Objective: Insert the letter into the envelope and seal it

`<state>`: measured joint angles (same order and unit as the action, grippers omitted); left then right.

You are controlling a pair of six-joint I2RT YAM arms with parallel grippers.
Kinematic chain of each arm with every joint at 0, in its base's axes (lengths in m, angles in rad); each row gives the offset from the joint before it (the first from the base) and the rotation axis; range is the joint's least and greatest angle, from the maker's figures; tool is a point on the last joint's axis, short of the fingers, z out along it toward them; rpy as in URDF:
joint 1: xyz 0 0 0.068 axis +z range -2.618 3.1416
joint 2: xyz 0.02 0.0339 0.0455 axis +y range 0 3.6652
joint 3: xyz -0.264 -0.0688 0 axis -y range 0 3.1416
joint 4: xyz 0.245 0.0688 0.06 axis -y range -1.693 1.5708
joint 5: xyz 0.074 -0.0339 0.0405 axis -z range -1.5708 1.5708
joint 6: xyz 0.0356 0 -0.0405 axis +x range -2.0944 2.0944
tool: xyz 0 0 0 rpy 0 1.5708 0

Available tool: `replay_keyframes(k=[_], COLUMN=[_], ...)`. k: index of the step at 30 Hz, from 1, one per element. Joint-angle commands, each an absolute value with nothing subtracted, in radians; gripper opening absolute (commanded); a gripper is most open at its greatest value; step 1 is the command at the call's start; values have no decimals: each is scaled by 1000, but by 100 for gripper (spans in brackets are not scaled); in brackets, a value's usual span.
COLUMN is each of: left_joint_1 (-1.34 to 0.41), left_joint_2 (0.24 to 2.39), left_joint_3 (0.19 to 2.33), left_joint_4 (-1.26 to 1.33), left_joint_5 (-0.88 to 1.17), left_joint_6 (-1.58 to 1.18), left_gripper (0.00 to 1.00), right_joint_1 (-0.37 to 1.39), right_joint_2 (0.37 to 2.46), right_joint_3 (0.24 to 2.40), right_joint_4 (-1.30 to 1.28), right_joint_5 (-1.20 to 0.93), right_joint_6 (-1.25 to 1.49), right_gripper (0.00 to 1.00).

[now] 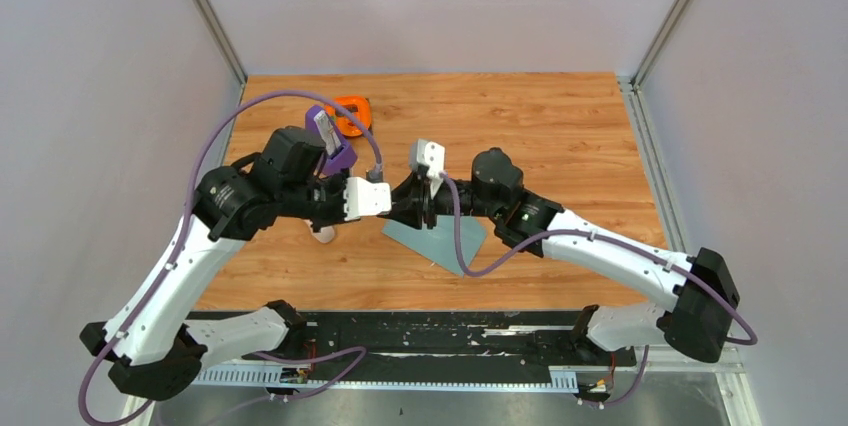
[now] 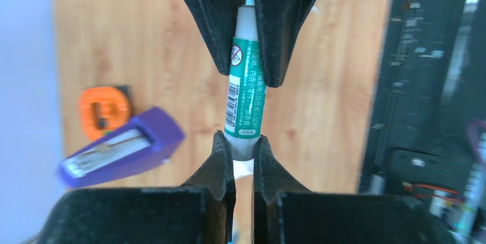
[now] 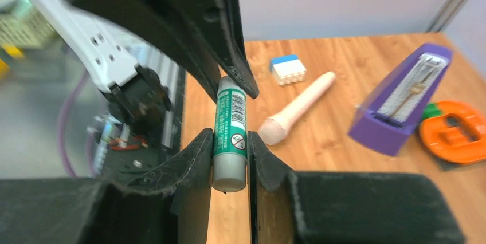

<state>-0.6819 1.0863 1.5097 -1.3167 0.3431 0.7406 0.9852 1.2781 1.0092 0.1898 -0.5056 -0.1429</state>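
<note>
Seen from above: two robot arms meeting tip to tip just over the far left edge of the envelope (image 1: 437, 238), a flat grey-teal sheet on the wooden table (image 1: 560, 136). Held between the two tips, lifted clear of the envelope: a slim glue stick (image 3: 230, 119) with a green label and barcode.

Left gripper (image 2: 243, 144) clenched on one greyish end of the stick. Right gripper (image 3: 229, 140) pinched tight on the opposite end, beside the small round warning symbol. Not possible to tell which end carries the cap.

No pale letter sheet in view anywhere. Probably inside the envelope, or hidden beneath the arms; cannot say which. Flap position equally hard to make out under the right arm.

Beyond the envelope, towards its far left: a purple wedge-shaped object (image 1: 335, 141) and an orange tape measure (image 1: 350, 111). Left of the envelope, half under the left arm: a pale pinkish wooden cylinder (image 1: 322, 234).

Judged step: sealing stage, with the glue being uncapped by a two-handed pull. Next move calls for firm grip at both ends, a straight pull along the stick, then lowering the bared glue onto the envelope's flap edge
</note>
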Motion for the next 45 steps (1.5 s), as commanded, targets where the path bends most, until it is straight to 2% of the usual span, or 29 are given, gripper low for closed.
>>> replay_keyframes(k=[1, 5, 15, 26, 27, 28, 31, 33, 34, 35, 36, 38, 41, 43, 45], left_joint_1=[-736, -788, -873, -874, -874, -873, -873, -874, -874, -874, -873, -874, -873, -871, -866], left_joint_2=[966, 867, 612, 554, 551, 548, 543, 545, 552, 565, 576, 621, 745, 804, 835], left_joint_3=[1449, 1319, 808, 629, 631, 635, 676, 713, 729, 764, 788, 882, 1102, 1212, 1282], left_joint_4=[-1026, -829, -320, -135, -153, -165, -270, -350, -379, -434, -461, -538, -748, -872, -946], left_joint_5=[156, 56, -57, -87, -94, -100, -135, -150, -156, -164, -168, -182, -170, -95, 13], left_joint_6=[827, 1007, 1834, 2120, 2112, 2088, 2019, 1948, 1892, 1853, 1759, 1566, 1202, 1032, 899], left_gripper=[0, 0, 0, 1, 5, 15, 30, 45, 58, 67, 86, 98, 100, 100, 100], right_joint_1=[886, 816, 737, 735, 732, 726, 709, 700, 696, 692, 686, 677, 672, 672, 672], right_joint_2=[1350, 1443, 1550, 1557, 1551, 1544, 1512, 1494, 1485, 1477, 1467, 1440, 1376, 1340, 1299], right_joint_3=[1070, 1117, 1201, 1182, 1177, 1172, 1159, 1154, 1151, 1146, 1138, 1110, 1081, 1070, 1028], right_joint_4=[303, 409, 503, 548, 548, 546, 504, 469, 460, 455, 454, 455, 387, 314, 355], right_joint_5=[-556, -696, -813, -844, -842, -838, -815, -805, -805, -812, -818, -819, -778, -774, -817], right_joint_6=[271, 529, 777, 823, 818, 812, 768, 727, 710, 696, 680, 631, 477, 365, 304], right_gripper=[0, 0, 0, 0, 0, 0, 0, 0, 0, 0, 0, 0, 0, 0, 0])
